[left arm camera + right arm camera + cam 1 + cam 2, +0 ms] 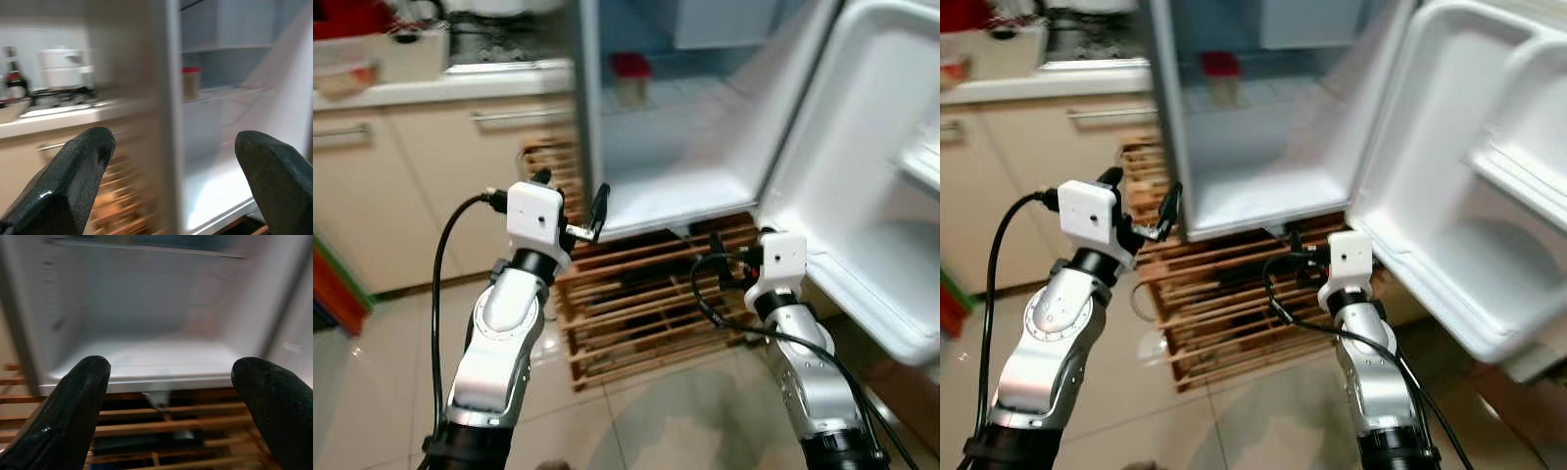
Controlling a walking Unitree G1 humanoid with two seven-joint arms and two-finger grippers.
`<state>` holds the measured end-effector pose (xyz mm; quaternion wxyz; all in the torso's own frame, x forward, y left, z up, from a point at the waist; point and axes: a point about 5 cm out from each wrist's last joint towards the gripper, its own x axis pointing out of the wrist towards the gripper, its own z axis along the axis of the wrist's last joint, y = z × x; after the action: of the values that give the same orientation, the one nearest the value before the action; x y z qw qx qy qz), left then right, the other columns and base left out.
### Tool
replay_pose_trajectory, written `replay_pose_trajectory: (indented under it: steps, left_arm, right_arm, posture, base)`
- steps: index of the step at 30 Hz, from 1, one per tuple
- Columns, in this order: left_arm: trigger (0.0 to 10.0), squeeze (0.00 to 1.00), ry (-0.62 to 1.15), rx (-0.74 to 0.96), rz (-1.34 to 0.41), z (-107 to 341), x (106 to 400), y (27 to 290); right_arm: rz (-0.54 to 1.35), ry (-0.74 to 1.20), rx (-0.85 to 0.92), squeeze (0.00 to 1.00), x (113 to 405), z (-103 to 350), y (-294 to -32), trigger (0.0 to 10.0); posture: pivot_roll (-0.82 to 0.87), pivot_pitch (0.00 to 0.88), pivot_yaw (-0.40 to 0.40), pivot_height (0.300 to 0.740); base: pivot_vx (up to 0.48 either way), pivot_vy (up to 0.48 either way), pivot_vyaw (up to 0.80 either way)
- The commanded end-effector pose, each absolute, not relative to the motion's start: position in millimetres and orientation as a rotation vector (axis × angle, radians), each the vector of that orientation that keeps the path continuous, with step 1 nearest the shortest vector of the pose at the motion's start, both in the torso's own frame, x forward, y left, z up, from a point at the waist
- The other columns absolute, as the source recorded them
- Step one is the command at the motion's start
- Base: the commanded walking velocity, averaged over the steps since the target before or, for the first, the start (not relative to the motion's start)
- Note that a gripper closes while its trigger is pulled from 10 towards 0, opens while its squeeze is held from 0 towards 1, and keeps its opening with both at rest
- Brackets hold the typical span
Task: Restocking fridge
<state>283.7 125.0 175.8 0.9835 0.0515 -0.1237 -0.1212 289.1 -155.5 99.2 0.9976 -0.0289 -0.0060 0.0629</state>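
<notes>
The white fridge (705, 147) stands open straight ahead of the robot, its tall body upright on a slatted wooden rack (636, 304) that stands on the glossy tiled floor (401, 362). The opening faces the robot, and the white fridge door (862, 196), with its moulded shelves, swings out to the robot's right. On a shelf inside, toward the back, stands a small jar with a red lid (630, 78), upright; its contents are too blurred to tell. The bottom compartment floor is bare white.

The left hand (570, 201) is raised in front of the fridge's left edge, its two black fingers (73, 181) spread wide with nothing between them; in the left wrist view the fridge's side wall runs between the fingertips. The right hand (171, 396) is held lower, before the bottom lip of the fridge and above the rack slats, also spread wide and holding nothing; its fingers (68, 416) frame the bottom compartment.

To the robot's left, beige cabinet fronts with metal bar handles (509, 116) carry a pale countertop (440, 88), where a gas hob (499, 44) sits beside a blurred dark bottle (13, 78) and a white pot-like appliance (61, 67)
</notes>
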Motion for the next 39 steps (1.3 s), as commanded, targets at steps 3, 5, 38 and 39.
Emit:
replay_pose_trajectory:
  steps: [3,5,38,39]
  left_arm:
    - [10.0,0.00,-0.226,0.105,-0.244,169.6,282.9,124.0]
    - [10.0,0.00,-0.214,0.103,-0.238,167.4,283.1,124.1]
    - [10.0,0.00,-0.037,0.091,-0.112,124.4,286.8,144.6]
    - [10.0,0.00,-0.033,0.106,-0.095,124.3,288.1,145.5]
  right_arm:
    - [0.135,-0.031,-0.063,0.00,292.7,103.3,-154.6,10.0]
    - [0.135,-0.034,-0.049,0.00,292.6,103.4,-153.8,10.0]
    - [-0.016,-0.014,0.026,0.00,275.8,85.2,-183.0,10.0]
    - [-0.014,-0.015,0.022,0.00,276.5,85.1,-183.8,10.0]
  posture:
    - [0.02,0.000,-0.041,0.740]
    - [0.03,0.000,-0.041,0.740]
    - [0.02,0.000,-0.012,0.740]
    - [0.01,0.000,-0.013,0.740]
  base:
    - [0.000,0.000,0.66]
    - [0.000,0.000,0.66]
    - [0.000,0.441,0.21]
    - [0.000,0.000,0.69]
